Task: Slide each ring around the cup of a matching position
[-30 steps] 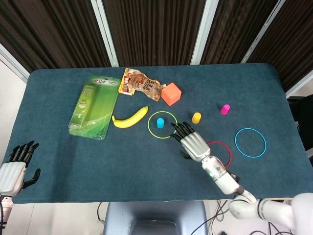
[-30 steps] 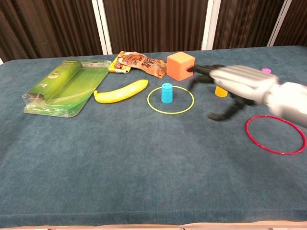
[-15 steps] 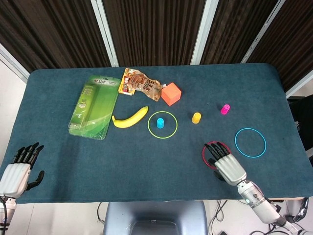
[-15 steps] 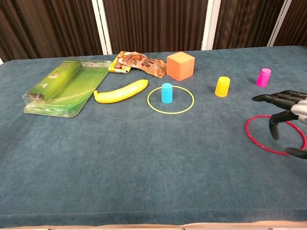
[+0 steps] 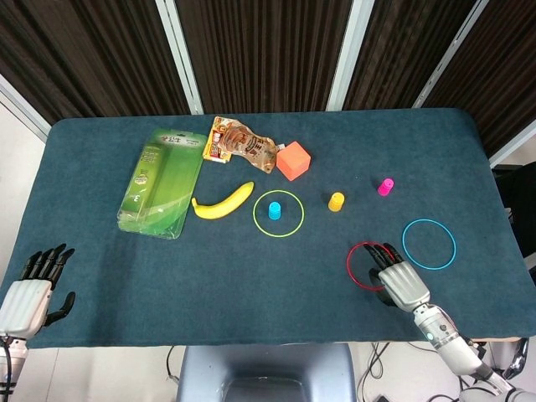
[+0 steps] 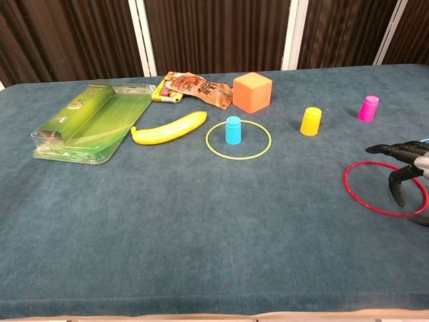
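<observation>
Fingers of the left hand [image 5: 25, 297] are spread and hold nothing, hovering at the near left corner of the blue table [image 5: 209, 276], seen only from the head camera. Moving right, a green package [image 5: 159, 182] lies flat, with a snack packet [image 5: 239, 144] beyond it and a banana [image 5: 223, 203] just beside its right edge. Next comes the yellow ring [image 5: 278, 213], lying around the blue cup [image 5: 274, 209], which stands upright inside it. An orange cube [image 5: 293, 161] sits behind that pair. Further right the yellow cup [image 5: 336, 201] stands alone with no ring about it, and the pink cup [image 5: 385, 186] stands upright well beyond it, also unringed. Near the front edge the red ring [image 5: 366, 265] lies flat on the cloth, and the right hand [image 5: 399, 282] sits over its right side, fingers [image 6: 397, 191] spread and curved down with tips at or just above the ring; whether they touch it I cannot tell. Just right of the hand lies the blue ring [image 5: 429, 244], flat and apart from every cup.
</observation>
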Controlling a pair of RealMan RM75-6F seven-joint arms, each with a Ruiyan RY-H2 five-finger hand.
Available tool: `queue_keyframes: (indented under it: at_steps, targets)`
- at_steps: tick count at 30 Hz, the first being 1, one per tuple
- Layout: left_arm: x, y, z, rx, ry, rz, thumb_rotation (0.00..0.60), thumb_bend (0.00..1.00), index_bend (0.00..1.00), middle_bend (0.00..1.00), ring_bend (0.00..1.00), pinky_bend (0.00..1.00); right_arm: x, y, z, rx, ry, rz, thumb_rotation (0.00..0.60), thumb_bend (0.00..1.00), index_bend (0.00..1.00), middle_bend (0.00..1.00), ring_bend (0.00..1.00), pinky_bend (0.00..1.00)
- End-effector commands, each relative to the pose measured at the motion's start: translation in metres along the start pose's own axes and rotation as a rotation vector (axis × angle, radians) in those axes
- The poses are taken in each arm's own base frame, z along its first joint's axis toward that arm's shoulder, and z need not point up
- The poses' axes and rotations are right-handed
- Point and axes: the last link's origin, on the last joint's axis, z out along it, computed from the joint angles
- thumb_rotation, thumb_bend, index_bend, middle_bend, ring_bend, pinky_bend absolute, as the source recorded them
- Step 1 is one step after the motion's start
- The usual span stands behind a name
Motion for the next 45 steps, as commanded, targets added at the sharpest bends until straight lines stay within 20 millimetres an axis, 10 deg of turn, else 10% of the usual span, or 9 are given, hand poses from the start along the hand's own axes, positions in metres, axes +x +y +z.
queue_keyframes:
  at_steps: [1, 45]
  targets:
    - [0.000, 0.000, 0.000, 0.002, -0.001, 0.000, 0.600, 0.44, 0.00, 0.00, 0.00, 0.01, -0.002, 0.000, 0.001, 0.001, -0.005, -0.001, 0.600, 0.39, 0.66, 0.08, 0.00, 0.00]
    - [0.000, -0.001, 0.000, 0.003, -0.006, 0.004, 0.600, 0.44, 0.00, 0.00, 0.00, 0.02, -0.013, 0.006, 0.001, -0.029, -0.051, 0.036, 0.600, 0.50, 0.79, 0.13, 0.00, 0.00]
